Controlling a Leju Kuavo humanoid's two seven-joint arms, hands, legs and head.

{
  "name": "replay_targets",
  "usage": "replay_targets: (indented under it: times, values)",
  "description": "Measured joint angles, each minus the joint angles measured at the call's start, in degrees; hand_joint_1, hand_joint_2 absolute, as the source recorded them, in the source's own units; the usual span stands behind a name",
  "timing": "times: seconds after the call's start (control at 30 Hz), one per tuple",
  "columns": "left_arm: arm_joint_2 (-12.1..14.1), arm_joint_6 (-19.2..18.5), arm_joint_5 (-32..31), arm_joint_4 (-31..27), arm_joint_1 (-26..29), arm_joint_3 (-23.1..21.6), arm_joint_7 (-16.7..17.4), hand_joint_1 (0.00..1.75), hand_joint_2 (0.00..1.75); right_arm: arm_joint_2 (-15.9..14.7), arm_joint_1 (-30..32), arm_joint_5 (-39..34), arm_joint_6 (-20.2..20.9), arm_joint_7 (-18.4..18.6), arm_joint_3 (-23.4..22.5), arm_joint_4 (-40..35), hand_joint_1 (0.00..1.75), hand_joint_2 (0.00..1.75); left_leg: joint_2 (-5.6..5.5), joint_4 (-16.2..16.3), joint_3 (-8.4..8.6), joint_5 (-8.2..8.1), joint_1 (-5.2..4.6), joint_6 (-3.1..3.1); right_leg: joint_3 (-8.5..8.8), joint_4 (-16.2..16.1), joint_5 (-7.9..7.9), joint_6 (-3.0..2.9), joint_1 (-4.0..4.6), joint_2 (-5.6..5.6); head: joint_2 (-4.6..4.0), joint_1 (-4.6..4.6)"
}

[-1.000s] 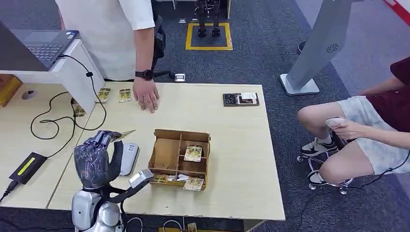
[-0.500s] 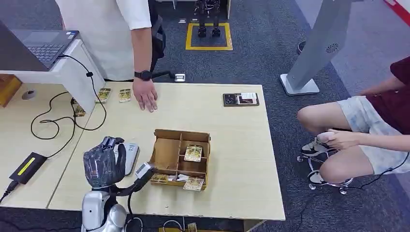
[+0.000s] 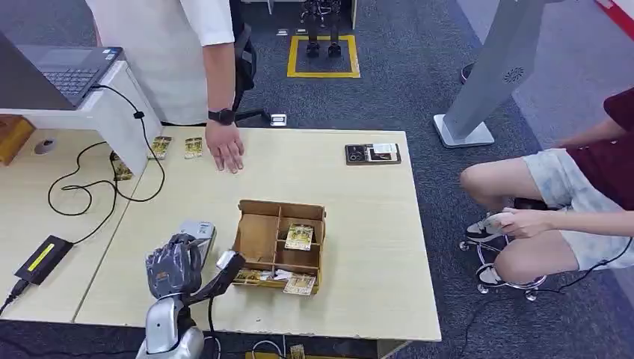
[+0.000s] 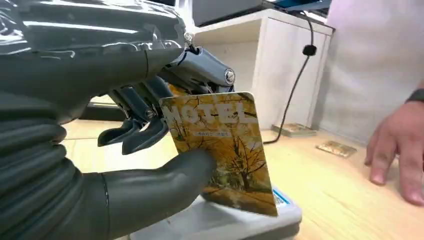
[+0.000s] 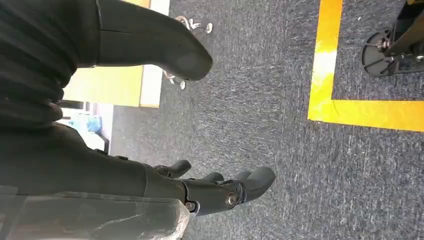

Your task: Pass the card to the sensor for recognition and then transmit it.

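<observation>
My left hand [image 3: 173, 268] hovers low over the near left of the table, just in front of the grey sensor pad [image 3: 197, 233]. In the left wrist view its thumb and fingers [image 4: 150, 125] pinch a yellow hotel card [image 4: 222, 150] with an autumn tree picture. The card stands upright, its lower edge right above the sensor pad [image 4: 235, 225]. My right hand [image 5: 220, 190] hangs over the carpet with its fingers loosely apart and nothing in them.
A wooden divided box [image 3: 279, 245] with several cards sits right of my left hand. A person's hand [image 3: 226, 154] rests on the table's far side near two loose cards [image 3: 193, 147]. Cables, a black adapter [image 3: 42, 259] and a laptop [image 3: 69, 69] are at left. A seated person is at right.
My left hand has moved almost straight down, bringing the card from above the table to just over the sensor pad. The seated person's hands have shifted.
</observation>
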Motion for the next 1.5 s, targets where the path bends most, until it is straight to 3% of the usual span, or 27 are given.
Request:
replay_targets:
  times: [0.43,1.13,1.4,1.5]
  values:
    - [2.1,-0.2,0.3,3.8,-1.6,-2.6,1.0,1.75,1.75,0.0,0.2,0.0,0.1,0.0,0.0,-0.3,0.00,1.75,0.00,0.0,0.03,0.04,0.00,-0.03,0.04,0.0,0.05,0.06,0.00,0.01,0.00,0.00]
    - [2.6,-1.3,1.0,4.8,-2.0,-3.5,1.1,1.75,1.75,0.0,0.3,-0.1,0.4,0.0,0.0,-0.5,0.00,1.75,0.00,0.0,0.03,0.06,0.00,-0.03,0.05,0.0,0.07,0.09,0.00,0.00,0.00,0.00]
    - [2.8,-4.1,4.9,4.0,-2.1,-7.0,0.9,1.75,1.75,0.0,0.3,-0.8,0.9,-1.2,0.0,-1.0,0.00,1.75,-0.02,0.0,0.03,0.09,0.00,0.00,0.09,0.0,0.09,0.10,0.00,-0.03,0.00,0.00]
    - [2.7,-1.8,7.9,3.1,-2.0,-7.8,-0.9,1.75,1.75,0.0,0.4,-0.8,0.9,-1.2,0.0,-1.0,0.00,1.75,-0.01,0.0,0.02,0.09,0.00,0.00,0.08,0.0,0.11,0.09,0.00,-0.02,0.00,0.04]
